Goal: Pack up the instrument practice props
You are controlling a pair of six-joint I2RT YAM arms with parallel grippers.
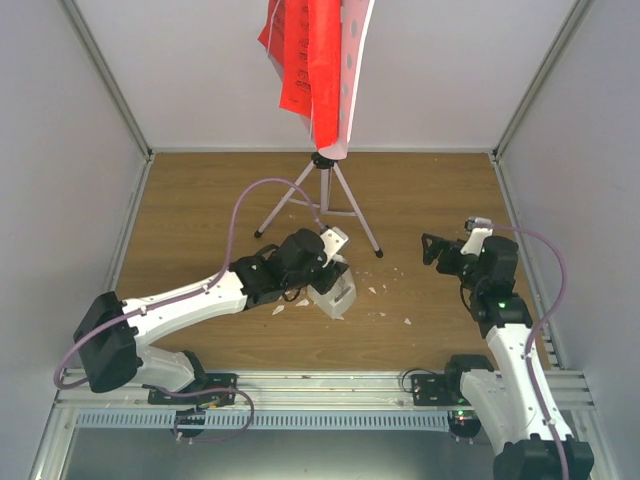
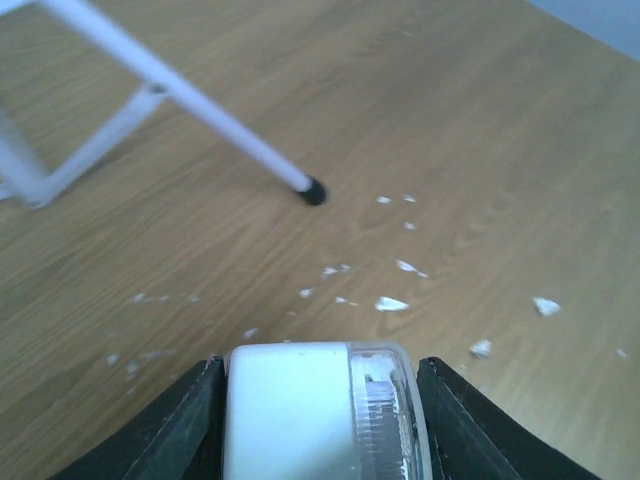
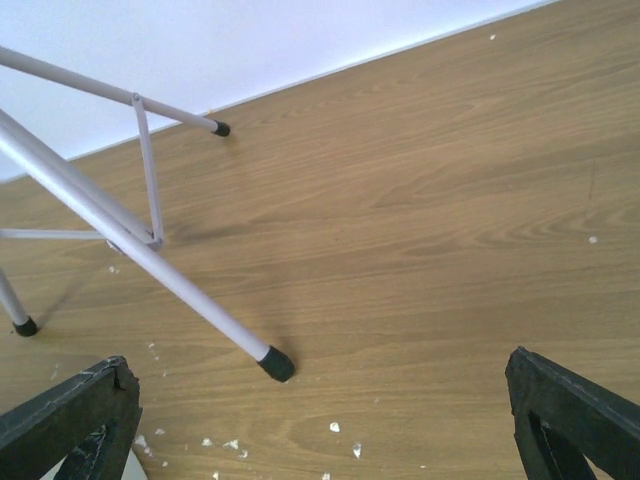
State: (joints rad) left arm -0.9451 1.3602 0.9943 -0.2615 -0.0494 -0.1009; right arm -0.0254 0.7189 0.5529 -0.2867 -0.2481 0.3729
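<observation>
**White metronome gripped near the middle of the table**

White and small, the metronome (image 1: 338, 295) is held above the wooden table (image 1: 200, 200) just below the centre of the overhead view. The left pincer (image 2: 320, 368) is clamped on it, one black finger (image 2: 190, 425) pressed against each side. Right above it in the frame stand the silver tripod legs (image 1: 320, 205). They carry the pale perforated plate (image 1: 352, 70) at the top centre, with the red sheets (image 1: 305, 60) lying against it. White crumbs (image 1: 385, 290) are scattered just right of the metronome. At the centre right, the right pincer (image 1: 430, 250) is spread wide and holds nothing.
</observation>
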